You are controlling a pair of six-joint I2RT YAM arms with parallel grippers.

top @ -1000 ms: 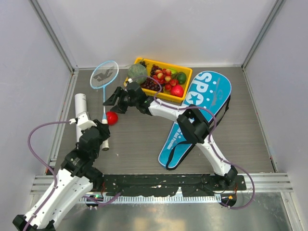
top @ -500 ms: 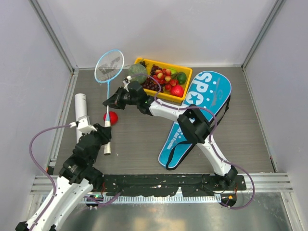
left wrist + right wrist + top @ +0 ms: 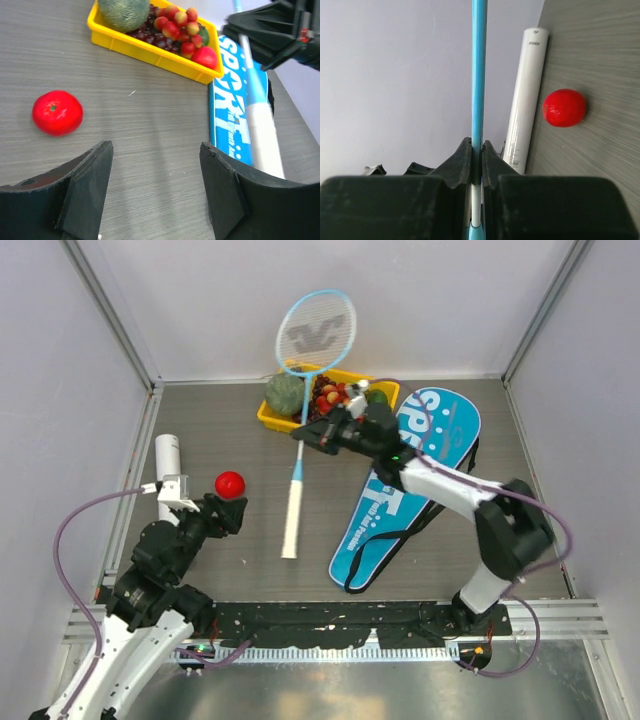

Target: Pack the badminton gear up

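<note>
Overhead and wrist views of two robot arms on a grey wood-grain table (image 3: 250, 440). The right gripper (image 3: 322, 432) is closed tight on the thin light-blue shaft of a badminton racket (image 3: 295, 490), its fingers pinching the shaft from both sides. Beyond this gripper the racket's strung head stands out in front of the back wall. On the gripper's near side the white-wrapped handle slants down toward the table; whether its end touches the surface cannot be told. Under and to the right of the right gripper lies the big blue racket-shaped bag (image 3: 410, 480), flat on the table with white "SPORT" lettering facing up and a black strap along its edge. Just behind the right gripper sits a yellow tray (image 3: 268, 421) holding a green melon, dark grapes and red fruit. The left gripper (image 3: 155, 165) hangs well above the table with its two black fingers spread wide and nothing between them. Ahead of it and slightly to its left rests a small red ball (image 3: 57, 112), on the table, well below the fingertips. Further to this gripper's left, a white tube (image 3: 167, 465) lies along the side wall. The bag and the racket handle lie ahead of the left gripper, to its right.
</note>
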